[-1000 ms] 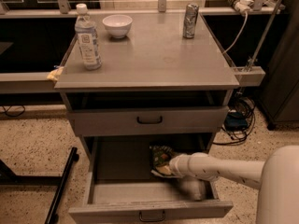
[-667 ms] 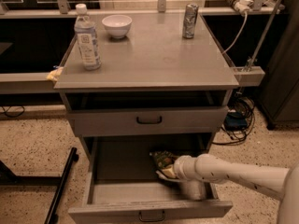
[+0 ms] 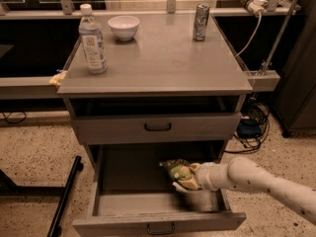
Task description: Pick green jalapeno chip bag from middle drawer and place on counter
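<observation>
camera view: gripper point(image 3: 191, 180), grasp unclear, at chip bag point(image 3: 176, 170) lying left-right in middle drawer point(image 3: 129, 174).

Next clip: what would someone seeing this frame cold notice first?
The white arm reaches in from the right into the open middle drawer, its gripper at the green jalapeno chip bag near the drawer's right side. Next comes the counter above, carrying a water bottle at the left, a white bowl further back and a silver can at the back right.

Cream speckled arm point(image 3: 256, 181), hand point(image 3: 191, 180) in drawer point(image 3: 123, 204)
</observation>
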Tool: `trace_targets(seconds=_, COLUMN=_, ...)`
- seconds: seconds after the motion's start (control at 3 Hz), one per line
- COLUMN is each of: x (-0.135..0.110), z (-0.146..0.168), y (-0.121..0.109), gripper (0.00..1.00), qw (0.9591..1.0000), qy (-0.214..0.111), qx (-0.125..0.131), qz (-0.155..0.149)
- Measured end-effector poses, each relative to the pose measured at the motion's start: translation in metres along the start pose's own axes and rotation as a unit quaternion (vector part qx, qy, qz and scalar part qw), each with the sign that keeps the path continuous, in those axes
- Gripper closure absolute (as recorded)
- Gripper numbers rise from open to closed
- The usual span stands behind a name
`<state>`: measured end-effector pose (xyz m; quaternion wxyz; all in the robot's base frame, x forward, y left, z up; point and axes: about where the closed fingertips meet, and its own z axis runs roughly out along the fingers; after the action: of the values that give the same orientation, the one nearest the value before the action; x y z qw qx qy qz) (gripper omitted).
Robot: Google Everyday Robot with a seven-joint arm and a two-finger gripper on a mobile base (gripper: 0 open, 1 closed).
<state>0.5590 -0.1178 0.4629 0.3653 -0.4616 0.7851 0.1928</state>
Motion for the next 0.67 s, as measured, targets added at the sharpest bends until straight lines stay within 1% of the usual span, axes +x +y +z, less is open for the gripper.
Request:
trace_targets(seconds=0.33, x=-0.038, z=-0.050, y=-0.025, gripper=1.00, qw=0.9987, qy=-0.031, qx=-0.012, qz=-0.040)
trace_targets(seconds=0.67, x=-0.040, z=-0.054, y=-0.012, gripper=1.00, qw=0.9973, qy=-0.029, qx=-0.048, qz=-0.047)
